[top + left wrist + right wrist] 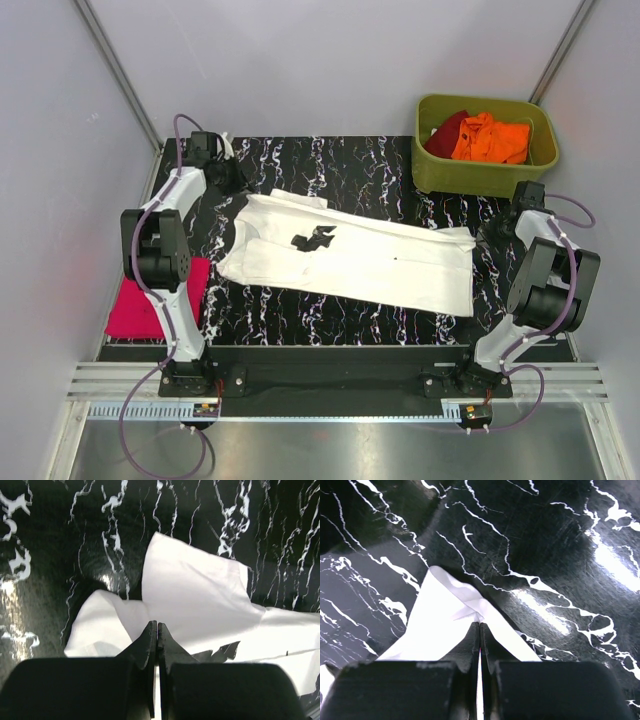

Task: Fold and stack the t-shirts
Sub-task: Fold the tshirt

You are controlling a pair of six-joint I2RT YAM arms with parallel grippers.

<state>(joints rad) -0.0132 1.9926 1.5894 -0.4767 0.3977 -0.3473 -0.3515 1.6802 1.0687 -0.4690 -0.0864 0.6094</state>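
Several t-shirts (370, 265), marbled table (350, 165), lilac walls (320, 60).

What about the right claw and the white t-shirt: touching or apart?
Touching. Right wrist view: the right claw is shut, with white t-shirt cloth pinched up between its tips.

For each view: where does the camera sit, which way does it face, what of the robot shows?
Top external: above, behind the bases, looking down at the table; left arm and right arm show.
Left wrist: on the left arm, looking past the left gripper, shut on the white t-shirt.
Right wrist: same, right gripper pinching its corner.
Shared: the white shirt.
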